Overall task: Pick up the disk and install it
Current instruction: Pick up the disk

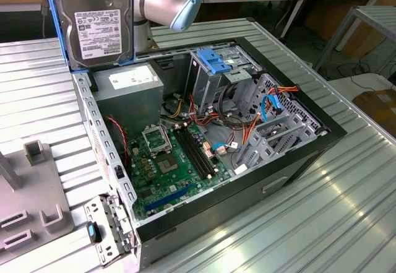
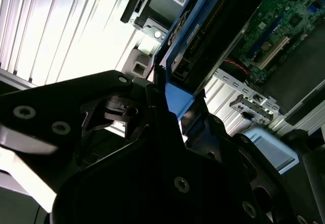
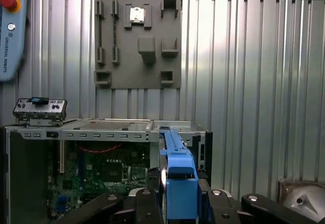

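hand (image 3: 180,196) apparently clamped on disk (image 1: 99,22), upright, near open case (image 1: 260,189)

The disk (image 1: 96,19) has a smooth grey metal face, a white paper label (image 1: 98,34) and glossy blue plastic rails (image 3: 180,181). The hand (image 2: 175,102) is matt black. The worktop (image 1: 346,211) is ribbed, shiny metal.

The disk (image 1: 93,19) is shown in dark grey metal with a white label, framed by bright blue rails. The end effector (image 3: 179,206) closed on it is matte black. Below the end effector, a green motherboard (image 1: 154,174) is flanked by orange wires (image 1: 252,129). The surface (image 1: 346,223) is ribbed silver, striped by highlights.
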`<state>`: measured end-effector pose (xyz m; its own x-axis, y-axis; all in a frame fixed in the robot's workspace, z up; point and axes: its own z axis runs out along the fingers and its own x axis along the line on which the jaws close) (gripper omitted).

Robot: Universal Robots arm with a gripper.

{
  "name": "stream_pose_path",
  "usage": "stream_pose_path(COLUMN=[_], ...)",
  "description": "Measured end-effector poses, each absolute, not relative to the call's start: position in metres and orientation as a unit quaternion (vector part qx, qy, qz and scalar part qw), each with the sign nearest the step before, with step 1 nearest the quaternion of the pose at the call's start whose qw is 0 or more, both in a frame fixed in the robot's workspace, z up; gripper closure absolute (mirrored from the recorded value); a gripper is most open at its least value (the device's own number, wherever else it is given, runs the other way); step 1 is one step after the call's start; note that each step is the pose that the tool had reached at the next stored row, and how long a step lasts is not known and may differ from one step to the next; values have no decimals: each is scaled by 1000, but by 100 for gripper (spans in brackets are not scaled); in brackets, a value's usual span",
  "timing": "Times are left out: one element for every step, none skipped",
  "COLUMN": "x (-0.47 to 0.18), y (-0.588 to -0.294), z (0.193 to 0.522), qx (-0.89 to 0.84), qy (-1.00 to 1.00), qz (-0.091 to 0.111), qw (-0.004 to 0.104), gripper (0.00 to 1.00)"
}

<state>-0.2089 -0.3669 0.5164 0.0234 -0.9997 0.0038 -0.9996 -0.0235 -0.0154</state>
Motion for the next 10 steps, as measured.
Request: stream_pose_path(x=[-206,-203,-201,-198,-193,-191,-188,-184,-178,-174], y=[-367,-367,-367,-367,-367,-367,-367,-367,-367,-367], z=[516,516,516,516,516,516,516,516,516,516], qx=[-715,-715,-715,-715,-715,-715,-715,-715,-715,-715], qy=[699,699,699,699,699,699,699,699,699,699], qz=[-7,-7,-7,-7,-7,-7,-7,-7,-7,-7], qw=[4,4,4,4,4,4,4,4,4,4], gripper=[64,64,64,64,64,64,64,64,64,64])
